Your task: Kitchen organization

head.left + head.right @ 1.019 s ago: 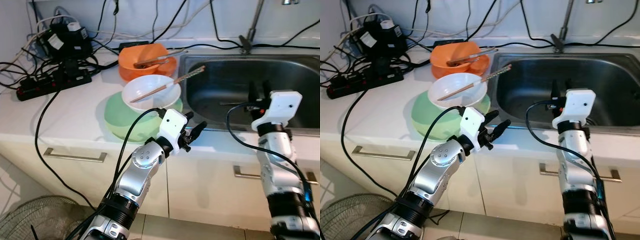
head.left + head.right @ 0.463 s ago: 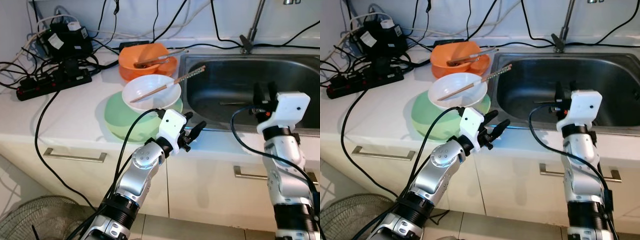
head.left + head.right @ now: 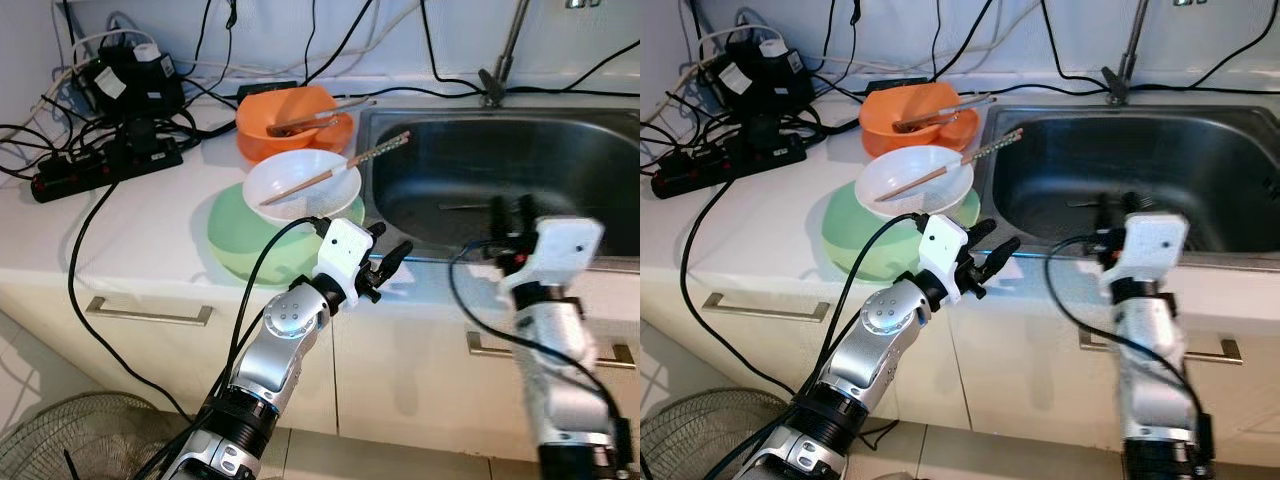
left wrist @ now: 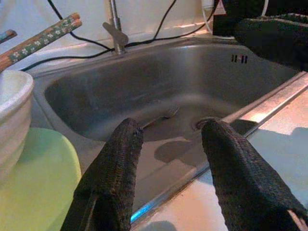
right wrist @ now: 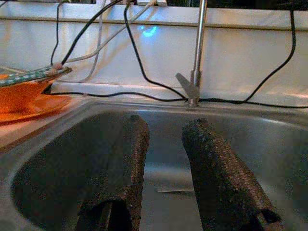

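A white bowl [image 3: 300,188] with chopsticks [image 3: 352,164] across it sits on a green plate [image 3: 238,240] on the white counter, left of the steel sink [image 3: 570,150]. Behind it is an orange bowl [image 3: 292,112] holding utensils. My left gripper [image 3: 392,243] is open and empty, hovering at the counter's front edge just right of the green plate, pointing toward the sink. Its wrist view shows the plate [image 4: 41,178] beside the fingers. My right gripper [image 3: 511,208] is open and empty over the sink's front rim, facing the basin and faucet [image 5: 196,53].
A utensil [image 3: 465,207] lies on the sink floor. A black power strip [image 3: 105,165], adapters and several cables crowd the counter's back left. Drawer handles [image 3: 150,312] run below the counter. A fan [image 3: 60,440] stands on the floor at lower left.
My right arm has shifted left and lower, back toward the sink's front rim, and looks blurred. The left arm and the dishes have not moved.
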Controlling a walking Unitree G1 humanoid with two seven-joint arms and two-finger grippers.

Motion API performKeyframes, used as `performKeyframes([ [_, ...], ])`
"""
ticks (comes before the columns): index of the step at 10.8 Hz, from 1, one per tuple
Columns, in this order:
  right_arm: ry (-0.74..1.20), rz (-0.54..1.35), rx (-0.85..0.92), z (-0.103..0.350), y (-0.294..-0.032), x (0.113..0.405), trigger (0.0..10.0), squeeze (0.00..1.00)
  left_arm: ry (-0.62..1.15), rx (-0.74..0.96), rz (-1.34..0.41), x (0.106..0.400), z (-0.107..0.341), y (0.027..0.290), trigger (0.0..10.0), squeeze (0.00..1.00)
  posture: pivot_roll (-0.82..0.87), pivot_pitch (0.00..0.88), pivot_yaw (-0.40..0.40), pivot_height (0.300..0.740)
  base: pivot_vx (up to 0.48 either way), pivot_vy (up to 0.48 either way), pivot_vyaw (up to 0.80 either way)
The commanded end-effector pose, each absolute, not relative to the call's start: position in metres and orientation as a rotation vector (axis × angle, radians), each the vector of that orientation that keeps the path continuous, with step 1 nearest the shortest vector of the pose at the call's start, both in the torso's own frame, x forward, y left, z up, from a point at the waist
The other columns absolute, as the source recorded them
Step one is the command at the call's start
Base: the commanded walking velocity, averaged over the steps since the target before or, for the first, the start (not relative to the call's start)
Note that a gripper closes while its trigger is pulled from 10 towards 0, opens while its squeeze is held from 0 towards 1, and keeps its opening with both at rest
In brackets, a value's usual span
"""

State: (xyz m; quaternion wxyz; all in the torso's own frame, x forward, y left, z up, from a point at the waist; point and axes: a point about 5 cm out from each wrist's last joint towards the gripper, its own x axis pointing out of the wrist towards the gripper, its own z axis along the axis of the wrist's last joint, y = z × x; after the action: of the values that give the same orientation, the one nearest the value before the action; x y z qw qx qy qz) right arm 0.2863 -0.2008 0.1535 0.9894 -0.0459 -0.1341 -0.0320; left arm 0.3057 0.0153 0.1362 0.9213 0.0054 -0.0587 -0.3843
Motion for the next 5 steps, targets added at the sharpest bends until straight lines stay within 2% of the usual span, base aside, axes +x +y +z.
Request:
performKeyframes([
  [1,-0.255,-0.049,-0.086,0.1509,-0.1930,0.2851,10.0,0.00,-0.144,0.019,-0.769,0.3082,0.1398,0.0185,10.0,0.00,-0.03,0.005,0.107,0.740,0.000,0.000,0.00],
  [5,-0.256,-0.044,-0.065,0.1498,-0.1832,0.2870,10.0,0.00,-0.197,0.013,-0.774,0.3033,0.1452,0.0164,10.0,0.00,-0.03,0.004,0.104,0.740,0.000,0.000,0.00],
])
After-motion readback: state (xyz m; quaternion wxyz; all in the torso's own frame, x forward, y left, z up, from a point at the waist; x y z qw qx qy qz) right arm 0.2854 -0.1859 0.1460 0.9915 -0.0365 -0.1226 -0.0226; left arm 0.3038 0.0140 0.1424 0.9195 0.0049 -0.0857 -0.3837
